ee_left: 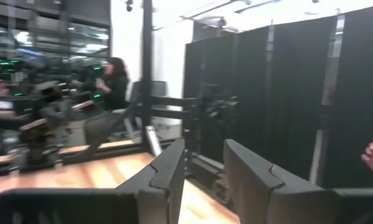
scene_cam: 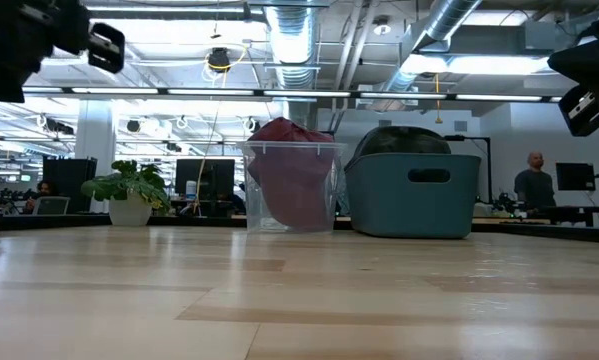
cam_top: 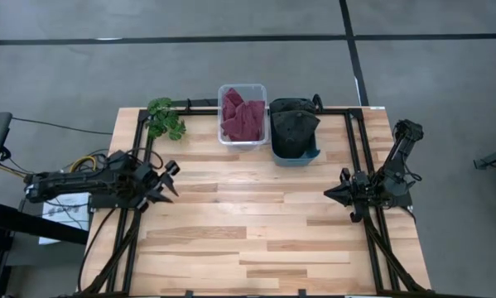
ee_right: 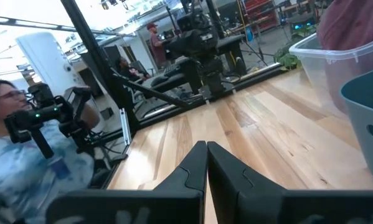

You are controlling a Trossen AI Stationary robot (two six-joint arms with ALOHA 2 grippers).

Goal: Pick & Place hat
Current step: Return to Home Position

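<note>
Red caps (cam_top: 243, 118), black cap (cam_top: 293, 128) binned at the far edge.
Left gripper (cam_top: 161, 184) spread, right gripper (cam_top: 330, 194) pressed together: seemingly nothing left to carry.

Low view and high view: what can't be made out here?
High view: overlapping folds hide how many dark red caps fill the clear plastic bin.
Low view: the wall of the blue plastic bin hides the black cap below its crown.
Low view: edges cut off left gripper and right gripper.

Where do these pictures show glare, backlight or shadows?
Low view: ceiling lamps backlight the transparent bin and blue bin; the table shows a pale sheen. High view: even light, no hard shadows. Left wrist view: glare from ceiling lamps.
</note>
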